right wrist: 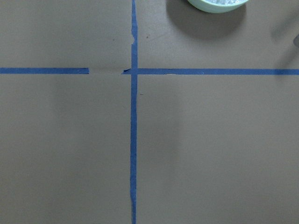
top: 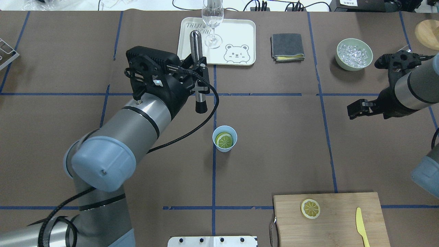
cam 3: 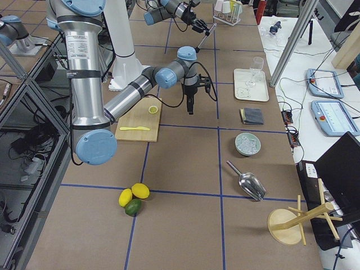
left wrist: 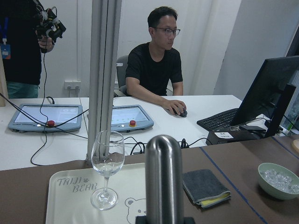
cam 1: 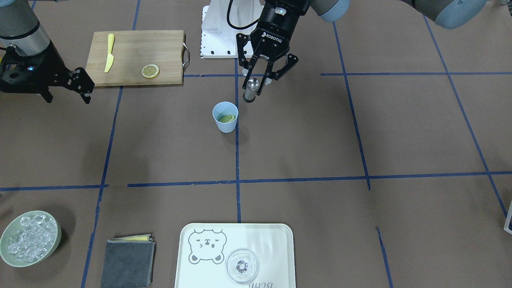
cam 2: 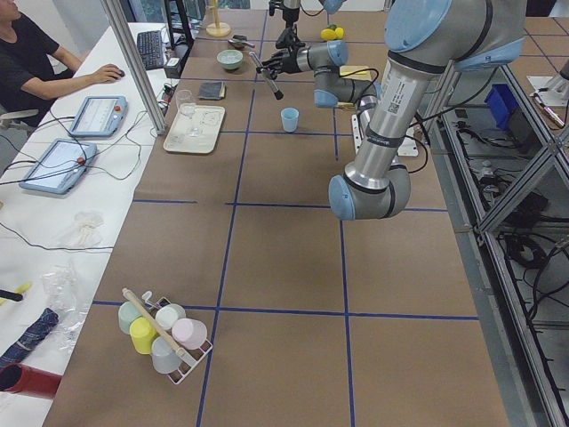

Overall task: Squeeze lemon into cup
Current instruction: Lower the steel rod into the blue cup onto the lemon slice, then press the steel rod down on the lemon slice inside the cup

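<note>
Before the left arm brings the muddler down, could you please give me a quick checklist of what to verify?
1. The lemon slice lies inside the cup: ok.
2. The cup stands upright: ok.
3. The left gripper is shut on the muddler: ok.
4. The muddler's tip is over the cup's mouth: not ok; it sits off to one side in both table views.
5. The right gripper is well away from the cup: ok.

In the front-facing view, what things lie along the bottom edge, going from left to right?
Pale green bowl of ice → folded grey cloth → white bear tray carrying a wine glass → an unidentifiable thing cut off at the right edge.
</note>
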Tool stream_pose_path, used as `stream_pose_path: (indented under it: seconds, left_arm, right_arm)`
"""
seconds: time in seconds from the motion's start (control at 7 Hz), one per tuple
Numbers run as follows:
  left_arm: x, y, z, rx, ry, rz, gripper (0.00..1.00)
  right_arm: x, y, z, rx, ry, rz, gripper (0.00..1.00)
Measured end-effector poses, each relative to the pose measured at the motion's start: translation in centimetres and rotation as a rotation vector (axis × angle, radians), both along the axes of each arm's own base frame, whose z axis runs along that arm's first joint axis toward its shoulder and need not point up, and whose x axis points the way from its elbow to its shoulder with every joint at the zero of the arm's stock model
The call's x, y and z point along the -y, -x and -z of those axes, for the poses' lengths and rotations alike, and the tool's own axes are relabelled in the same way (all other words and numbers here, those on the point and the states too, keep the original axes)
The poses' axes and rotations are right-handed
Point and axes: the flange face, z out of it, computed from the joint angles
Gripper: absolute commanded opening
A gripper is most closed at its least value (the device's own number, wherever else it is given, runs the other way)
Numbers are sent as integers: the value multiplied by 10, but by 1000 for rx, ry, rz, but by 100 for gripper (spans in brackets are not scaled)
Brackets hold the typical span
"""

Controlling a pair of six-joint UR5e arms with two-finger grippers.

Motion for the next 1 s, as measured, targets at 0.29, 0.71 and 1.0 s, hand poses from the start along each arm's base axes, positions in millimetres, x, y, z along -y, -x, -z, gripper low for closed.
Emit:
stream_pose_path:
  seconds: [0.29,0.71,1.0]
  left_arm:
    - [-18,-45,-11,-2,-8,33,0]
    - [-22,-80,-15,45,-25,32,0]
    - [-21,-106,-21,41,-28,34,0]
  right_arm:
    - [1,-9,-6,-4,3,5,100]
    - [0,-11,-10,-8,8,6,100]
    - [0,-11,-10,-8,9,7,100]
